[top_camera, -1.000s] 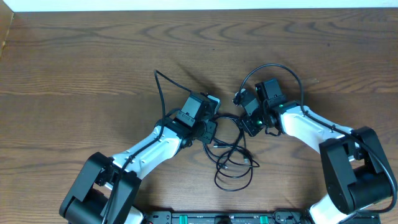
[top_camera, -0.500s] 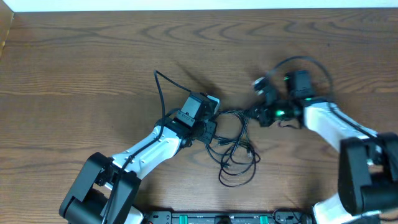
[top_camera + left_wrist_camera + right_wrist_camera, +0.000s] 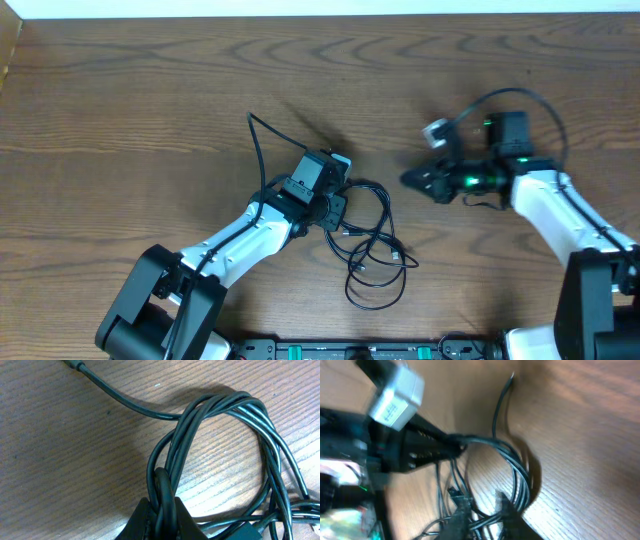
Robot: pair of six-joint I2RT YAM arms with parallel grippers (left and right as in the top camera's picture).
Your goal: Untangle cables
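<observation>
A tangle of thin black cables (image 3: 372, 245) lies in loops at the middle of the wooden table. One loose end (image 3: 250, 118) trails up and to the left. My left gripper (image 3: 338, 205) is shut on several strands at the left side of the tangle. In the left wrist view the strands (image 3: 220, 415) loop out from between its closed fingers (image 3: 162, 510). My right gripper (image 3: 408, 180) hovers to the right of the tangle, apart from it. Its fingers (image 3: 485, 510) are nearly shut, with the cables (image 3: 520, 470) and the left gripper (image 3: 455, 447) showing beyond them.
The right arm's own thicker black wire (image 3: 520, 95) arcs above its wrist. The table's far edge (image 3: 320, 12) runs along the top, and the arms' base rail (image 3: 360, 350) sits at the near edge.
My right gripper has pulled back to the right, away from the tangle, and its jaws are still nearly shut. The cable loops have stayed about where they were. The left gripper has stayed put, still gripping.
</observation>
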